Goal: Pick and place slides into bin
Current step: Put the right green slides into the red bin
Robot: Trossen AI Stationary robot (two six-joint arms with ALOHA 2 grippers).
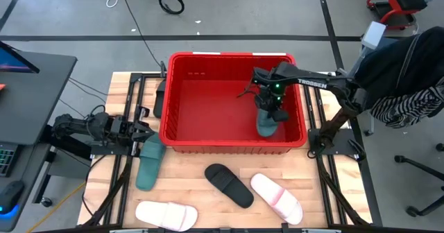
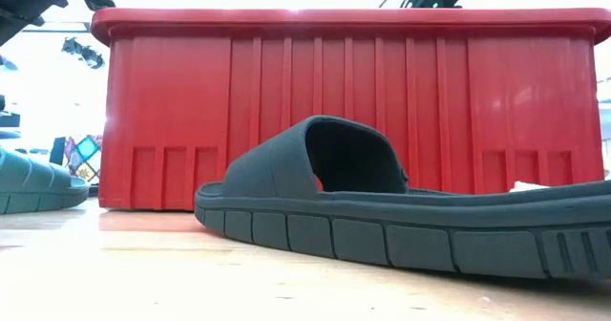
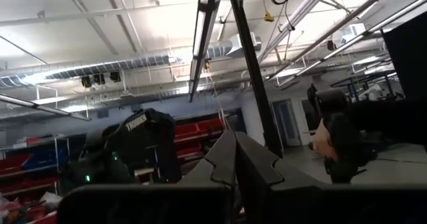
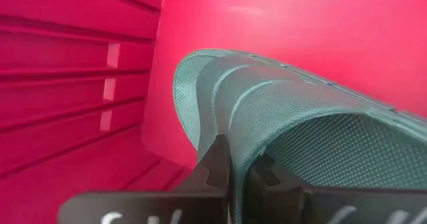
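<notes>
Right gripper (image 1: 270, 107): clenched on a teal slide (image 1: 266, 124) (strap pinched between the fingers), held inside the bin (image 1: 182, 140) near its right wall.
Left gripper (image 1: 142, 130): closed, empty, parked at the table's (image 1: 319, 191) left edge beside the bin.
Other slides: second teal one (image 1: 150, 162), a black one (image 1: 229, 185) and two pink-white ones (image 1: 276, 197) (image 1: 166, 215) are seen on the table before the bin.

The red slotted bin (image 1: 182, 87) stands open, one teal slide (image 1: 267, 124) inside by its front right corner. Before the bin's front wall lie a teal slide (image 1: 150, 162) at left, a black slide (image 1: 228, 184) centred, and two pale pink-white slides (image 1: 166, 215) (image 1: 276, 197)
</notes>
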